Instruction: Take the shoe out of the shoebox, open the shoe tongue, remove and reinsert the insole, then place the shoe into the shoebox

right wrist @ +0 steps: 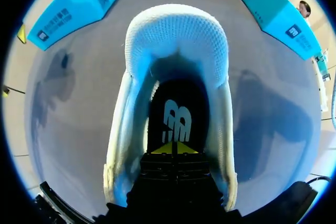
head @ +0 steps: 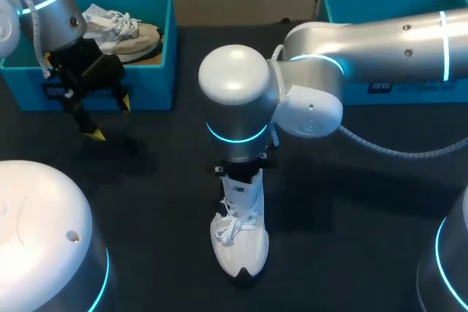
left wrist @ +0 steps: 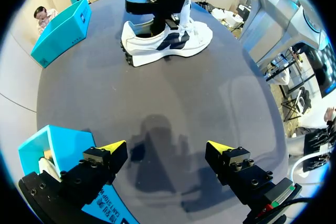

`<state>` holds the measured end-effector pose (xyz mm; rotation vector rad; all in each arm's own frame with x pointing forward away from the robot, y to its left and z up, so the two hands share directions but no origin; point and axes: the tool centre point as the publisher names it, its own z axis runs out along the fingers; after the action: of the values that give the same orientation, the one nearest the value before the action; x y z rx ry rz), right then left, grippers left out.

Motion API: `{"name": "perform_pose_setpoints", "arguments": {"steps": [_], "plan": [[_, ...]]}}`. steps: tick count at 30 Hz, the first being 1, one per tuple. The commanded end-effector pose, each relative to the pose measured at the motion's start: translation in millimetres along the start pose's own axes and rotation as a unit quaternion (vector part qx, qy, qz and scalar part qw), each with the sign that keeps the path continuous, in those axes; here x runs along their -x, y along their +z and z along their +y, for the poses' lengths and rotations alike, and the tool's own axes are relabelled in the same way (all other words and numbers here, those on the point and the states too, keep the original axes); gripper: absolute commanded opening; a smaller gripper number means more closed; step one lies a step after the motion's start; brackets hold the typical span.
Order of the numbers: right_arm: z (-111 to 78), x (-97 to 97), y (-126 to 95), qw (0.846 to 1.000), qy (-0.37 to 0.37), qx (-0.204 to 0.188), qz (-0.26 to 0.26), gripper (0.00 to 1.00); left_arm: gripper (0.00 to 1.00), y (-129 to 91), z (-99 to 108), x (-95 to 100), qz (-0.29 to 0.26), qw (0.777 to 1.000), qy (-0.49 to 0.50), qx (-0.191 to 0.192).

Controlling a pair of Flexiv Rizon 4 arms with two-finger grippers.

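While the white shoe (head: 240, 242) stands alone on the dark bench (head: 146, 202), everything else ranges around it. Far to its left and behind it, a blue shoebox (head: 150, 82) holds a second shoe (head: 124, 33). The left jaws hang just in front of that box, well apart from the white shoe, spread wide and gripping nothing. The right jaws reach straight down into the white shoe's opening, with their yellow tips pressed together over the insole (right wrist: 176, 119); whether they nip it I cannot tell. Behind and to the right of the white shoe sits a second blue shoebox (head: 424, 91).
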<state>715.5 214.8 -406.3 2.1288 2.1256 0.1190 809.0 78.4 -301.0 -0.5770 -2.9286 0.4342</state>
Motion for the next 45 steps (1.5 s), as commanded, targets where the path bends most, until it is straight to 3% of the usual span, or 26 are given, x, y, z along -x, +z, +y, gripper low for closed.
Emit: {"name": "perform_pose_setpoints", "arguments": {"steps": [1, 9, 12, 18, 23, 33, 34, 37, 45], "plan": [[-8.9, -5.9, -8, 1.0, 0.013, 0.021, -0.011, 0.0, 1.0, -1, 0, -0.8, 0.0, 1.0, 0.0, 0.002], [-11.4, 1.0, -46, 0.999, 0.019, 0.034, -0.034, 0.0, 1.0, -1, 0, -0.8, 0.0, 1.0, 0.0, 0.002], [-8.8, 4.4, -51, 0.998, 0.017, 0.032, -0.046, 0.0, 1.0, -1, 0, -0.8, 0.0, 1.0, 0.0, 0.002], [-4.6, 5.7, -56, 0.998, 0.016, 0.025, -0.053, 0.0, 1.0, -1, 0, -0.8, 0.0, 1.0, 0.0, 0.002], [-3.6, 2.4, -45, 0.999, 0.011, 0.002, -0.036, 0.0, 1.0, -1, 0, -0.8, 0.0, 1.0, 0.0, 0.002], [-1.5, 4.4, -48, 0.999, 0.01, -0.043, -0.027, 0.0, 1.0, -1, 0, -0.8, 0.0, 1.0, 0.0, 0.002], [-2.5, 4.2, -49, 0.998, 0.011, -0.048, -0.026, 0.06, 1.0, -1, 0, -0.8, 0.0, 1.0, 0.0, 0.002], [-5.8, 3.3, -52, 0.998, 0.013, -0.058, -0.02, 0.12, 1.0, -1, 0, -0.8, 0.0, 1.0, 0.0, 0.002], [-3.7, 5.8, -49, 0.996, 0.012, -0.092, -0.004, 0.15, 1.0, -1, 0, -0.8, 0.0, 1.0, 0.0, 0.002]]}}
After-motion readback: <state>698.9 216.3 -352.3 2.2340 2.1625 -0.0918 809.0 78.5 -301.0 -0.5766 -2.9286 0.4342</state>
